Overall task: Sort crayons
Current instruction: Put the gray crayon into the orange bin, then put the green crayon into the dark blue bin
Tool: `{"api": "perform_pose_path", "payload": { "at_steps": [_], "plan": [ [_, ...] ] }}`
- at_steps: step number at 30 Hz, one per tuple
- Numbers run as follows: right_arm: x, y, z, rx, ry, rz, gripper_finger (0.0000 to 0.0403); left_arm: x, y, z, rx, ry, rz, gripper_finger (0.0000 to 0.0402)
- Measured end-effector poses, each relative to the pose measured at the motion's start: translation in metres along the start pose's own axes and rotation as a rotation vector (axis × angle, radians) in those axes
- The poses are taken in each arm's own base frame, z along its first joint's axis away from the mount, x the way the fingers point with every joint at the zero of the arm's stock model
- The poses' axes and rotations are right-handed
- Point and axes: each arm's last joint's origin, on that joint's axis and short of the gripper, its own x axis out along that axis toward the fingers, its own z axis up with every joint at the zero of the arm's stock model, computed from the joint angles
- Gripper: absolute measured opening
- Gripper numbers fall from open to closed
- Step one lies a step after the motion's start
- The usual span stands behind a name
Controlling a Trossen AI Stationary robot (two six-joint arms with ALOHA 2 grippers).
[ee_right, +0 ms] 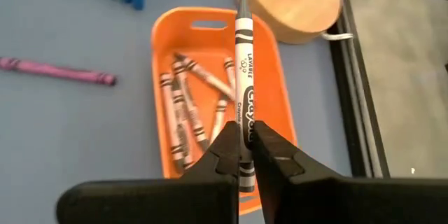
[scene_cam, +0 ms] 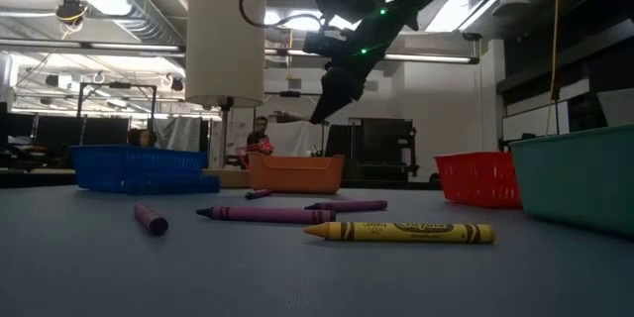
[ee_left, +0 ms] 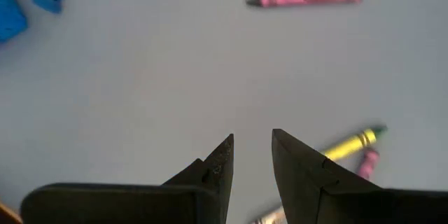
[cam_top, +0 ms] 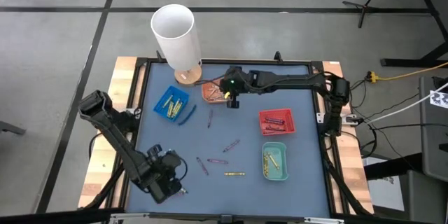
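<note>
Right gripper [ee_right: 245,155]: jaws clenched on a grey-white crayon [ee_right: 243,77], held over the orange tray [ee_right: 269,77]; about 12 o'clock on the table in the high view.
Held crayon: points out past the fingertips, above the tray's interior.
Orange tray: several grey-white crayons [ee_right: 189,108] lie inside; sits just beside the round wooden base [ee_right: 297,3] of the white cylinder [cam_top: 175,31].
Left gripper [ee_left: 250,161]: jaws released, nothing between them; hovers near 7 o'clock over loose crayons on the mat [cam_top: 210,189].
Loose crayons: purple ones [cam_top: 231,145] and a yellow one [cam_top: 234,173] scattered around table centre to 6 o'clock.
Blue tray [cam_top: 159,98]: 10 o'clock, yellow crayons inside.
Red tray [cam_top: 276,114]: 3 o'clock, purple crayons inside.
Green tray [cam_top: 274,175]: 4 o'clock, yellow crayons inside.
Background: a person [scene_cam: 260,139] visible far behind the table in the low view.
</note>
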Motion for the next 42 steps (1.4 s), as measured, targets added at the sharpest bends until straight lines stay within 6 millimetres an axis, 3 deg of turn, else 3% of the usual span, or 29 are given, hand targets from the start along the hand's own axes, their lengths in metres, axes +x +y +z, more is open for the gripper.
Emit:
{"api": "perform_pose_path", "payload": {
  "at_steps": [10,23,30,35,42],
  "plan": [
    [0.0,-0.004,0.001,-0.008,-0.04,0.035,0.0019,-0.012,-0.01,-0.03,0.254,-0.059,-0.095,0.0083],
    [0.0,-0.003,0.002,-0.014,-0.051,0.058,0.002,-0.015,-0.018,-0.031,0.317,-0.147,-0.157,0.0083],
    [0.0,-0.003,0.002,-0.035,-0.052,0.057,0.0074,-0.014,-0.02,-0.031,0.312,-0.149,-0.169,0.0083],
    [0.0,-0.003,0.002,-0.034,-0.051,0.057,0.011,-0.004,-0.031,-0.035,0.409,-0.157,-0.188,0.0083],
    [0.0,-0.003,0.002,-0.033,-0.05,0.058,0.0119,0.022,-0.047,-0.04,0.511,-0.135,-0.183,0.008]
  ]
}}
